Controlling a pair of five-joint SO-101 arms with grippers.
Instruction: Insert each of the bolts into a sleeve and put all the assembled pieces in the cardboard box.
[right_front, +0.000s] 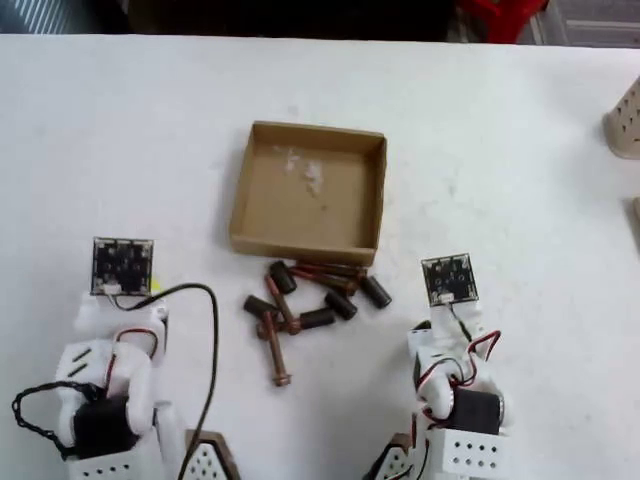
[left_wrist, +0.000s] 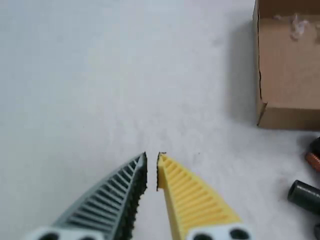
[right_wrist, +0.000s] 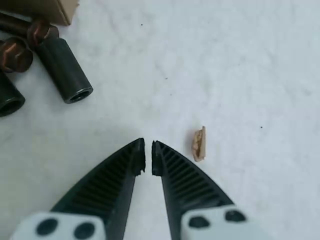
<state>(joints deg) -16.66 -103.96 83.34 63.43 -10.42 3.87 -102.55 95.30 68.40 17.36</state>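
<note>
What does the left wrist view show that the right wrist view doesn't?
Left wrist view, not the right: the left hand, one grey and one yellow finger, tips almost touching with nothing between them; the cardboard box seen into, with white scraps inside. Right wrist view, not the left: the right hand, black fingers, tips almost touching; a small tan chip on the table beside it; hex bolt heads. Both: a box corner, black sleeves, the white table.
</note>
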